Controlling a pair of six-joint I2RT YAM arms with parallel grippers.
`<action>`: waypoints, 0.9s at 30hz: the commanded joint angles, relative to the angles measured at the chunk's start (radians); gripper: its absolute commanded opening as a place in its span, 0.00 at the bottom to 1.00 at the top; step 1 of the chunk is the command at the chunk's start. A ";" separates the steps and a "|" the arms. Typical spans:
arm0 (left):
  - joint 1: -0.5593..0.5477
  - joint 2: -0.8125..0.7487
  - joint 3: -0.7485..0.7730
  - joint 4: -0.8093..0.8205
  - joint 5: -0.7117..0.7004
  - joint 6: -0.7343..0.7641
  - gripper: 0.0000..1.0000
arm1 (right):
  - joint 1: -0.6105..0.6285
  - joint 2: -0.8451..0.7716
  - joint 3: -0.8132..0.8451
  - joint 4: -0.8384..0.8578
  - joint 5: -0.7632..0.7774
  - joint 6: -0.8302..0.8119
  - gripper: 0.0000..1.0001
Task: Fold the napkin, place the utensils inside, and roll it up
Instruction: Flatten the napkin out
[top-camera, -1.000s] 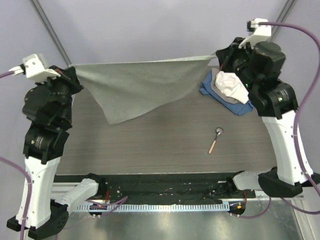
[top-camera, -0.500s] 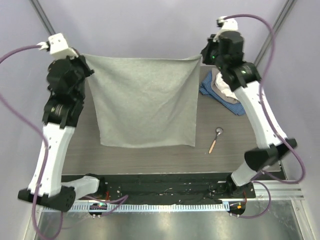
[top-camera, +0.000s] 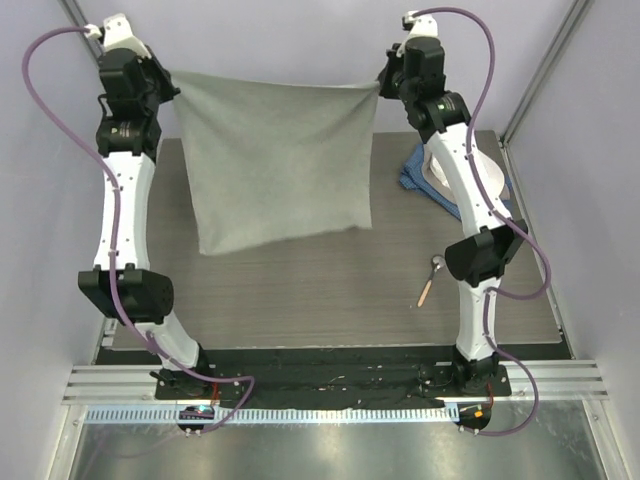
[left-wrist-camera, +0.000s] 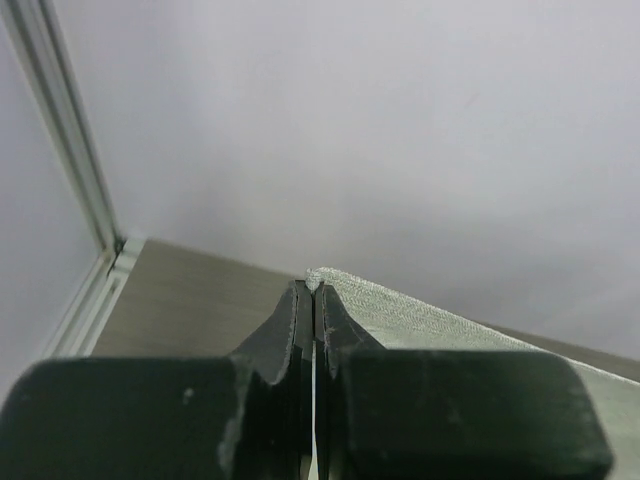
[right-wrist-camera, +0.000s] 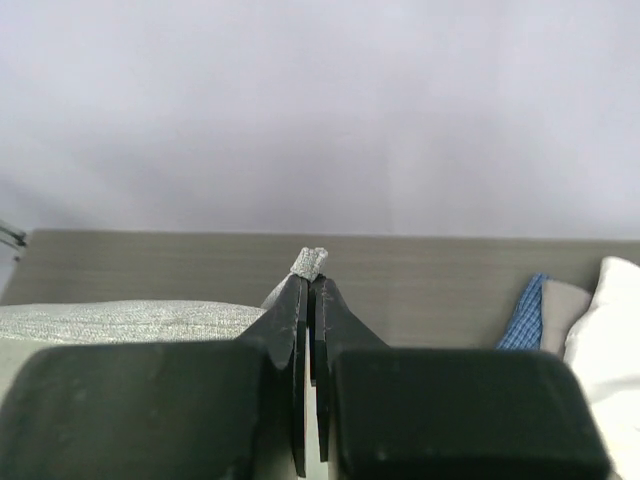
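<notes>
left gripper (top-camera: 170, 80) is clenched on the upper-left corner of the napkin (top-camera: 280, 160), 11 o'clock in the top view. right gripper (top-camera: 381, 86) is clenched on the upper-right corner at 1 o'clock. The napkin hangs between them as a flat sheet over the worktop (top-camera: 300, 290), with the top edge sagging a little. Can't tell if the hem touches the surface. The spoon (top-camera: 432, 278) lies bare at 4 o'clock, apart from the cloth. The heaped cloths (top-camera: 412, 180) sit at 2 o'clock, beside the right arm.

Risks:
- Both wrist views show only a nub of fabric past the tips. Spread the arms wider and a corner likely slips out.
- The hem hangs lower at 7 o'clock than at 5, so lay-down probably lands skewed.
- A swing toward 3 o'clock could drape over the spoon or snag the heap.
</notes>
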 joint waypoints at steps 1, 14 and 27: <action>0.005 -0.115 0.082 0.114 0.119 0.027 0.00 | -0.006 -0.196 -0.022 0.140 0.007 -0.026 0.01; 0.002 -0.739 -0.915 0.158 0.229 -0.170 0.00 | -0.006 -0.635 -0.962 0.152 -0.036 0.098 0.01; -0.002 -1.215 -1.268 -0.404 0.116 -0.360 0.85 | -0.005 -0.880 -1.697 0.056 -0.054 0.330 0.50</action>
